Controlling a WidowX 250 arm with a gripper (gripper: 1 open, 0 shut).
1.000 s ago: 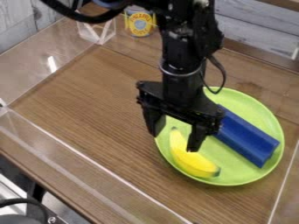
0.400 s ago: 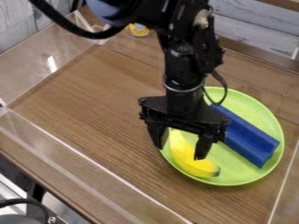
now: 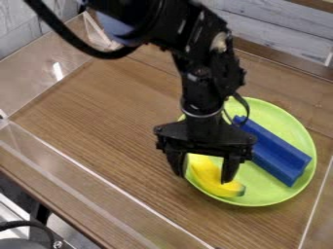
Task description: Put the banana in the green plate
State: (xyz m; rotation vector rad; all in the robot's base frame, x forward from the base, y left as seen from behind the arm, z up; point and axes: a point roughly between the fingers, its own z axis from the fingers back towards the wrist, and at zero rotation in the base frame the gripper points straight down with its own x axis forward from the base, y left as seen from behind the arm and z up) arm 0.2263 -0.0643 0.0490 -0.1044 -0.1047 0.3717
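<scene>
End effector (image 3: 205,167) (wide apart) straddles banana (image 3: 213,179) on green plate (image 3: 289,120), blue block (image 3: 277,148) beside

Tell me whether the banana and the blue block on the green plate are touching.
Apart. The camera view shows a strip of green plate between the banana and the blue block; the open hand straddles the banana.

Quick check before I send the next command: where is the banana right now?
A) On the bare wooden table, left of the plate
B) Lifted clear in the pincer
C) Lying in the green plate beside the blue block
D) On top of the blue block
C: the banana lies in the green plate next to the blue block, with the open pincer straddling it.
</scene>
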